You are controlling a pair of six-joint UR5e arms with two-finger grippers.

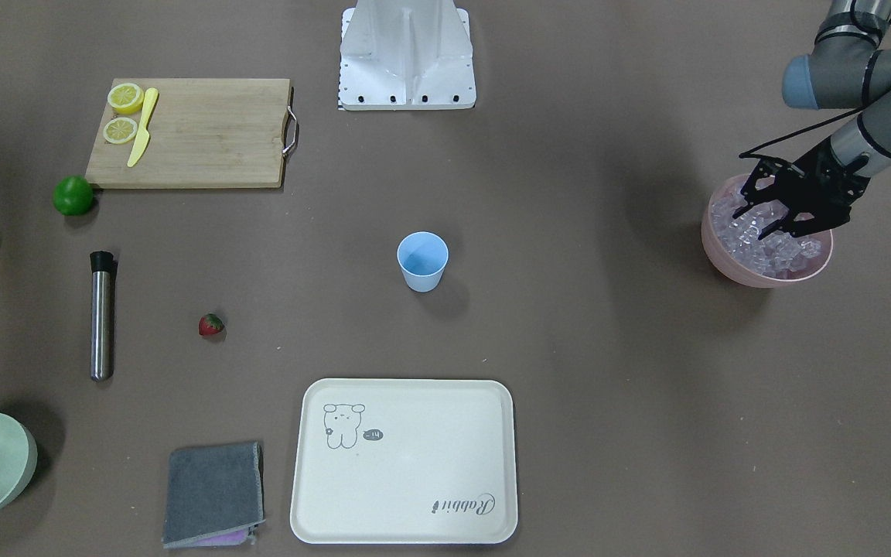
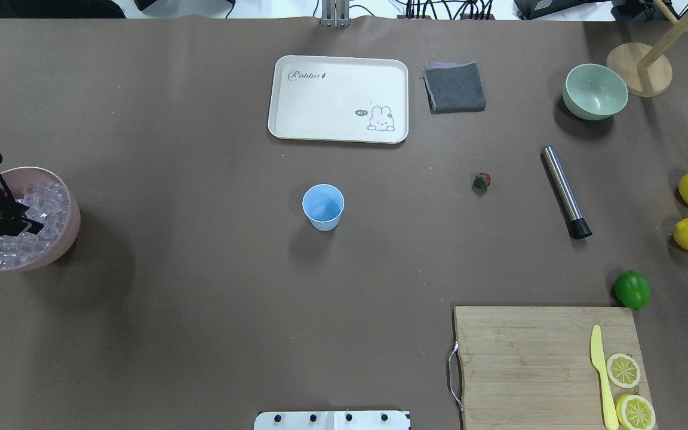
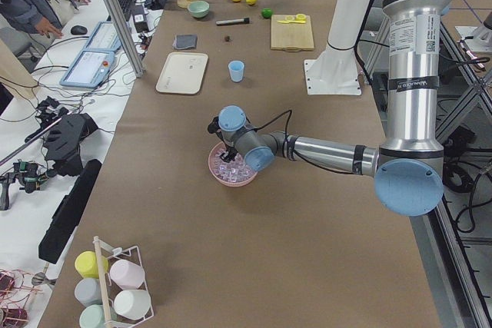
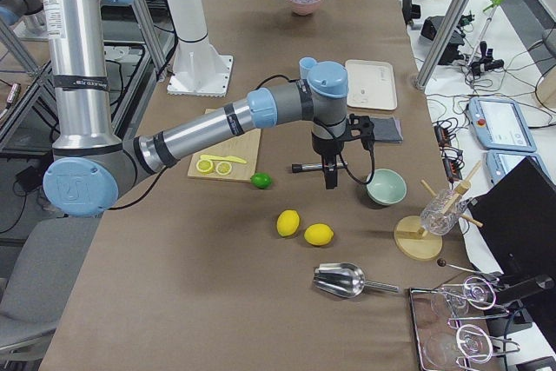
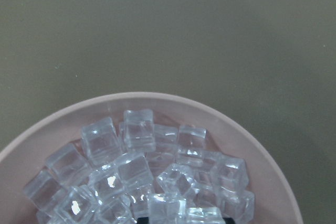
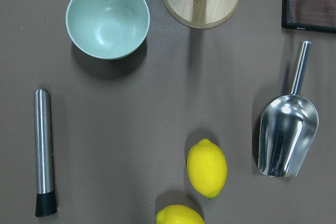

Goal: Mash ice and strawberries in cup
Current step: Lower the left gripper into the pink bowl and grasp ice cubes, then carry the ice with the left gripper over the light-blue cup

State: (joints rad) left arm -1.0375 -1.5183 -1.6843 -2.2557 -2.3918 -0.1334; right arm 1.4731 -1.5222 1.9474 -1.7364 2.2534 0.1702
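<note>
Left tool (image 1: 755, 223), at the right edge of the front-facing frame, sits down in the pink bowl (image 1: 730, 271) with its fingers closed on something in the ice (image 1: 759, 251). Most likely a cube lies between them. Right tool (image 4: 330, 182) shows only in the right-side view, hanging above the tabletop (image 1: 569, 348) near the metal rod (image 1: 101, 317); it is open. Cup (image 1: 422, 261) stands upright at frame centre and looks empty. Strawberry (image 1: 211, 325) lies on the tabletop, lower left of the cup and well apart from it. Judgement: nothing is loaded yet. You have the ice to move, the strawberry to move, then the mashing, all outstanding.
</note>
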